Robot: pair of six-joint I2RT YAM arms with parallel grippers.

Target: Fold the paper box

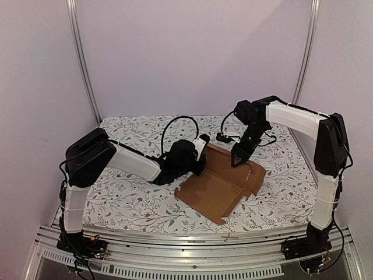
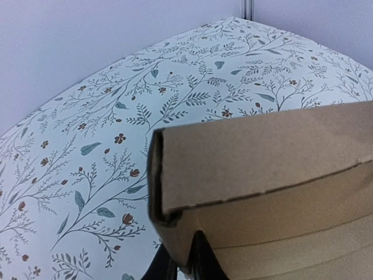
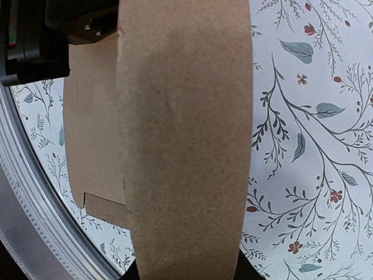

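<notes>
The paper box is a brown cardboard sheet lying partly folded on the flowered cloth, mid-table. My left gripper is at its far left corner. In the left wrist view the box shows a flap folded over, and my left gripper is shut on the corner below it. My right gripper points down at the box's raised back edge. In the right wrist view a broad cardboard band of the box fills the gap between the jaws of the right gripper, whose dark fingers only peek out beside it.
The flowered cloth covers the table. An aluminium rail runs along the near edge and also shows in the right wrist view. Pale walls and two upright posts close the back. The left arm's black body sits close by.
</notes>
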